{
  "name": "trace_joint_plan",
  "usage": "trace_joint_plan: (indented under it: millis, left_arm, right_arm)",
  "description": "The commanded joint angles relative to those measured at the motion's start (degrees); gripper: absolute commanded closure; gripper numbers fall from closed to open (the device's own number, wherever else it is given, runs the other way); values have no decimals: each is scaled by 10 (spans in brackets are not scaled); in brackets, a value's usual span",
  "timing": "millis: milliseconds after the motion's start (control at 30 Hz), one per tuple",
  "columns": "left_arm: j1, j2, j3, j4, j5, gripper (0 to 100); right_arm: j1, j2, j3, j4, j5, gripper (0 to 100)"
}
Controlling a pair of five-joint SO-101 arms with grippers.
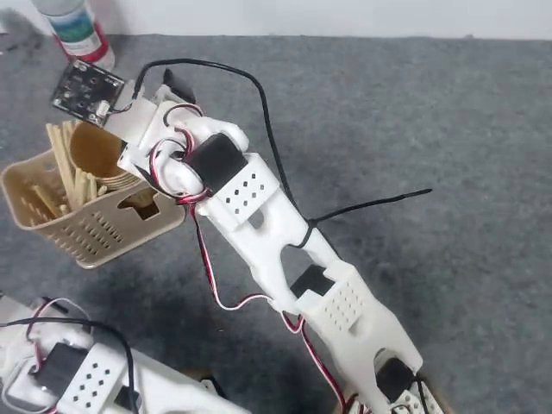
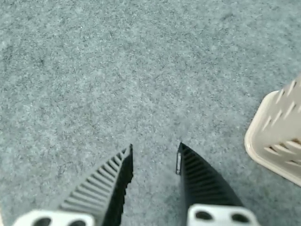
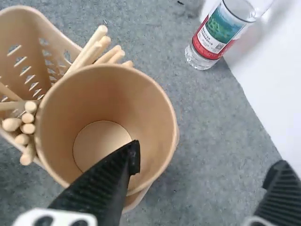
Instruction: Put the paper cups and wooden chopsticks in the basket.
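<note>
High view: hanging the right arm (image 1: 259, 207) over the far-left basket (image 1: 86, 228), with paper cup (image 1: 93, 147) upright inside beside wooden chopsticks (image 1: 60, 159). Left wrist view: holding left jaws open above bare surface (image 2: 117, 70). Right wrist view: straddling the paper cup's wall, right jaws wide open.

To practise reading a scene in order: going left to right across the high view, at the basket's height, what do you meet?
basket → wooden chopsticks → paper cup → right arm
</note>
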Motion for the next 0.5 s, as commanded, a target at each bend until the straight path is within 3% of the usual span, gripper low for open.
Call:
trace_joint_plan:
  millis: [0,267,467]
  left_arm:
    - [4,-7,-4,0,6,848]
    - [4,-7,-4,0,6,848]
    - [4,-7,-4,0,6,848]
  right_arm:
    - [-7,-23,14,1,-8,575]
    - [-6,51,26,1,-10,526]
    - [-5,82,26,-4,-9,565]
